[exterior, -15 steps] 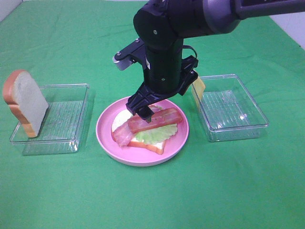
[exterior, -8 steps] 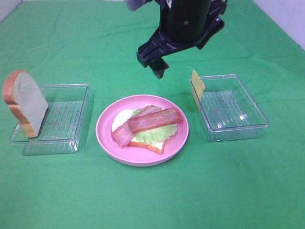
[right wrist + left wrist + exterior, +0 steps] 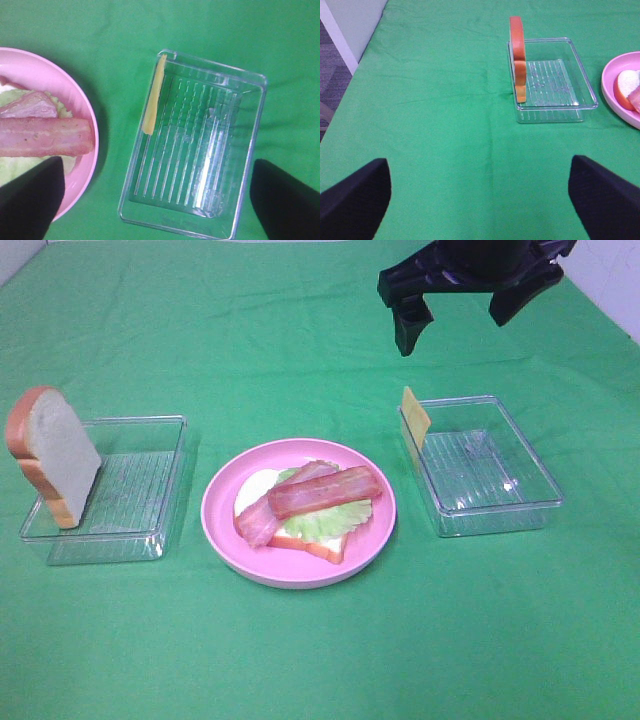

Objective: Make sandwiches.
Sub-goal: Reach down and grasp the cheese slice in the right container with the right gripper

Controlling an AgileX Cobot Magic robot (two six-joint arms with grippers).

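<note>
On the pink plate lies the sandwich stack: a bread slice, a lettuce leaf and two bacon strips on top. A second bread slice stands upright in the left tray. The yellow cheese square stands on edge at the left wall of the right tray. My right gripper hangs open and empty high above the table, behind the right tray; its wrist view looks down on the cheese and bacon. My left gripper is open and empty over bare cloth, short of the bread slice.
A green cloth covers the whole table. The left wrist view shows the table's edge and grey floor beyond it. Both clear trays have ribbed bottoms and low walls.
My right gripper has lifted from just over the plate and swung up, back and to the right, empty. The bacon stays on the stack. Nothing else moved.
</note>
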